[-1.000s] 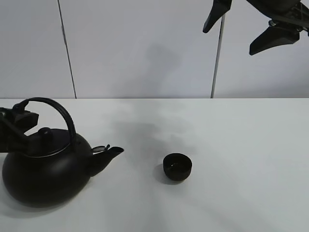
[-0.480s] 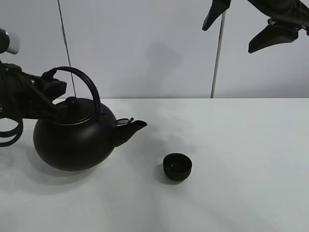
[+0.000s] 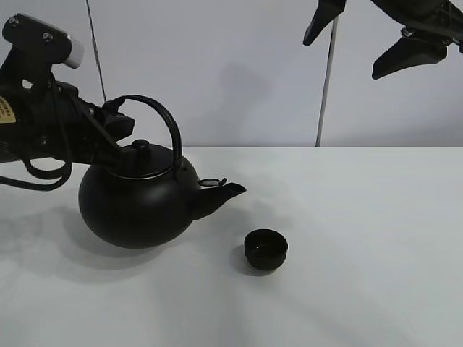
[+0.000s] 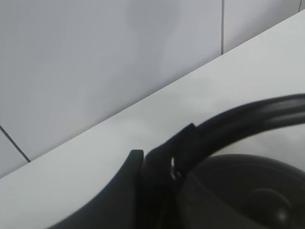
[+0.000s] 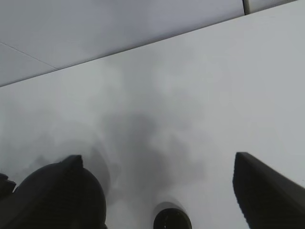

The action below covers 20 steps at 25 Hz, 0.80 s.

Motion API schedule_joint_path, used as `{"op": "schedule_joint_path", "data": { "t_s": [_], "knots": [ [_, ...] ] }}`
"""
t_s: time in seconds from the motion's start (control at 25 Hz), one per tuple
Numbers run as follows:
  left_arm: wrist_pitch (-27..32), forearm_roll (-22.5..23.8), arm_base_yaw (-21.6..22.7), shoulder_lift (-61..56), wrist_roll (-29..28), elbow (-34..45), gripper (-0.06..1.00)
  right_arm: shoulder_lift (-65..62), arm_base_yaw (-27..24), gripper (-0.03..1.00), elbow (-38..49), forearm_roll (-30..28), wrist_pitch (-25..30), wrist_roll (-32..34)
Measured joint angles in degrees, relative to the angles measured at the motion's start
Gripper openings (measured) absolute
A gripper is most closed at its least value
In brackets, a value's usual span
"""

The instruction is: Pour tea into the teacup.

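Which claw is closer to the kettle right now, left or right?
Left. The left claw is shut on the handle of the kettle; the right claw hangs open high up, well beyond its spout, touching nothing.

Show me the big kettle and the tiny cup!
kettle (image 3: 137, 210): high outside view, on its round belly.
teacup (image 3: 265, 249): high outside view, inside its bowl.

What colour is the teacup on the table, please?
The teacup is glossy black, clearest in the exterior high view.
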Motion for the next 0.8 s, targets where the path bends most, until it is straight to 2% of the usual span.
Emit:
{"op": "schedule_joint_path", "data": {
  "t_s": [0.28,0.8],
  "knots": [
    [5.5,1.0,-0.3,0.1,0.5,-4.4,0.09,0.0,0.0,0.59,0.0,0.0,-0.1,0.0],
    [8.2,1.7,-2.5,4.5,2.1,-10.8,0.09,0.0,0.0,0.59,0.0,0.0,-0.2,0.0]
  ]
}}
